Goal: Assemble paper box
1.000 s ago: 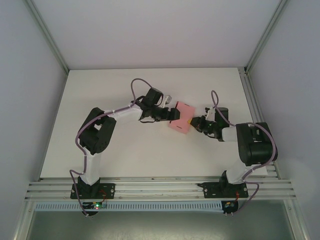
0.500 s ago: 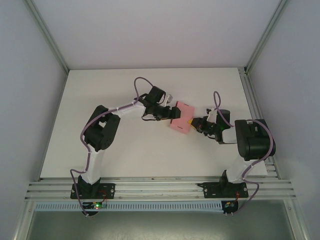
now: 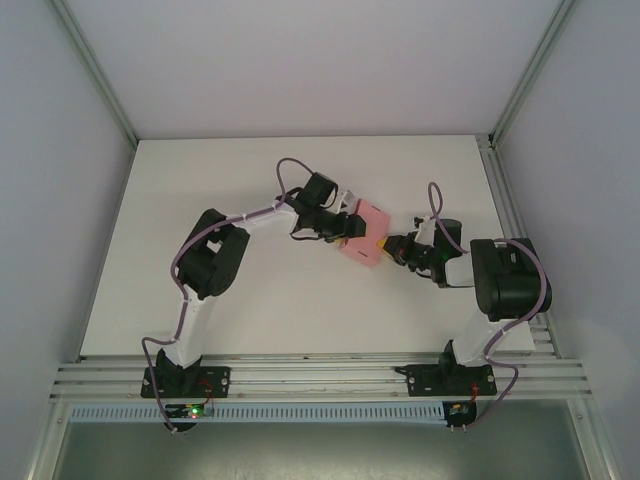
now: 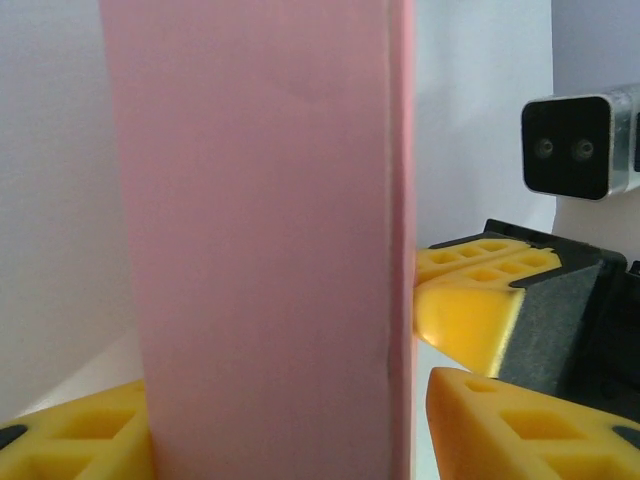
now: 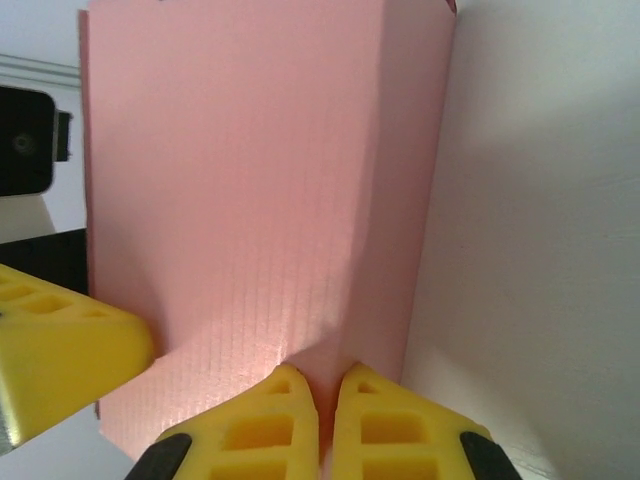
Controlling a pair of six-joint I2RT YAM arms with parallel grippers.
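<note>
Seeing the pink box [image 3: 363,232] folded up into a small block, just off the middle of the table [image 3: 230,310] toward 3 o'clock, long side roughly 12 to 6 o'clock from above. Can't tell whether resting on the table or lifted off it

Reaching it from its 9 o'clock side with the left gripper [image 3: 347,226], from its 4 o'clock side with the right gripper [image 3: 386,243]

Left wrist view: facing a flat pink side of the box [image 4: 260,240], upright, top to bottom of frame. Straddling it with the yellow fingers [image 4: 70,440] – 7 o'clock one up against the card, 5 o'clock one just beside the box edge, sliver of white between. So released: jaws apart around the box, not clamped. Past the box edge at 3 o'clock, a yellow finger of the right gripper touching the card, wrist camera [image 4: 578,145] above it at 2 o'clock

Right wrist view: clenched – fingertips [image 5: 285,410] pressed together at 6 o'clock, thin strip of pink card nipped between them at a fold of the box [image 5: 250,180]. Grasping the box by that edge. White surface running along the box's 3 o'clock side. At 8 o'clock, one yellow finger of the left gripper against the box's lower corner
</note>
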